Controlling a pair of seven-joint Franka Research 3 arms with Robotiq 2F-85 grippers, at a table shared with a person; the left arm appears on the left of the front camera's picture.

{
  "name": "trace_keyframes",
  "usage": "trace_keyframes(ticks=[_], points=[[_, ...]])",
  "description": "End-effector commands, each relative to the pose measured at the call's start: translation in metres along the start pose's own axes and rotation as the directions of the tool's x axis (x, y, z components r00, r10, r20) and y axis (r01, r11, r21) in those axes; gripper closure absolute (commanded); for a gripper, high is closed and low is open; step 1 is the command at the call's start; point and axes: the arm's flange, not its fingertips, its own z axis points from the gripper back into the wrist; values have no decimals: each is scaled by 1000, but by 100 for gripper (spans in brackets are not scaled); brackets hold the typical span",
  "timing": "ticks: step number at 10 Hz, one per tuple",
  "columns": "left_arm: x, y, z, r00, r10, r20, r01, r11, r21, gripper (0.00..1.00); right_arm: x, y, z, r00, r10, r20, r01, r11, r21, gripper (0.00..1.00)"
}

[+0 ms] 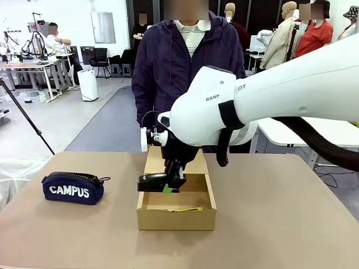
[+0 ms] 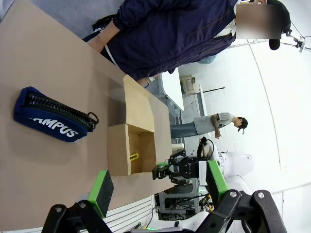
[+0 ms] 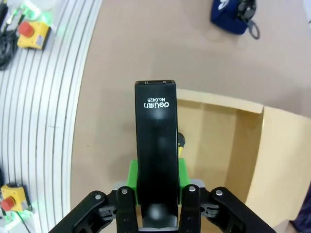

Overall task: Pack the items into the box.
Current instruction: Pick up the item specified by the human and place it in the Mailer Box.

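The brown cardboard box (image 1: 176,219) sits mid-table with its flap lid standing open at the far side. A yellow-and-black utility knife (image 1: 190,209) lies inside near the front wall. My right gripper (image 1: 168,188) is shut on the black stapler (image 1: 156,181), holding it level just above the box's left rim. In the right wrist view the stapler (image 3: 155,141) runs up between the green pads over the box (image 3: 218,104), with a bit of the knife (image 3: 181,141) beside it. My left gripper (image 2: 158,178) hangs open and high, looking down on the box (image 2: 118,148) and the knife (image 2: 133,157).
A navy "CAMPUS" zip pouch (image 1: 73,188) lies at the table's left, apart from the box. A person in a dark jacket (image 1: 179,61) stands behind the far edge. Yellow emergency-stop boxes (image 3: 31,31) sit off the table's near side.
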Motion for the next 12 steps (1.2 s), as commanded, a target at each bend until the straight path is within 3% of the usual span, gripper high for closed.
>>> trace_keyframes(ticks=[1,5,8,10,12], points=[[0,-1,0,1000,0,7,0,1000,-20,0,-15,-9,8,1000,-4,-2,4,1000,11,100],[0,-1,0,1000,0,7,0,1000,-20,0,-28,-12,-1,995,-84,-52,84,996,-5,100],[0,-1,0,1000,0,7,0,1000,-20,0,-42,-17,-45,985,-166,-50,165,986,-25,100],[0,-1,0,1000,0,7,0,1000,-20,0,-54,-19,-73,972,-215,-93,213,977,-25,100],[0,-1,0,1000,0,7,0,1000,-20,0,-57,-19,-80,967,-237,-93,236,971,-20,100]])
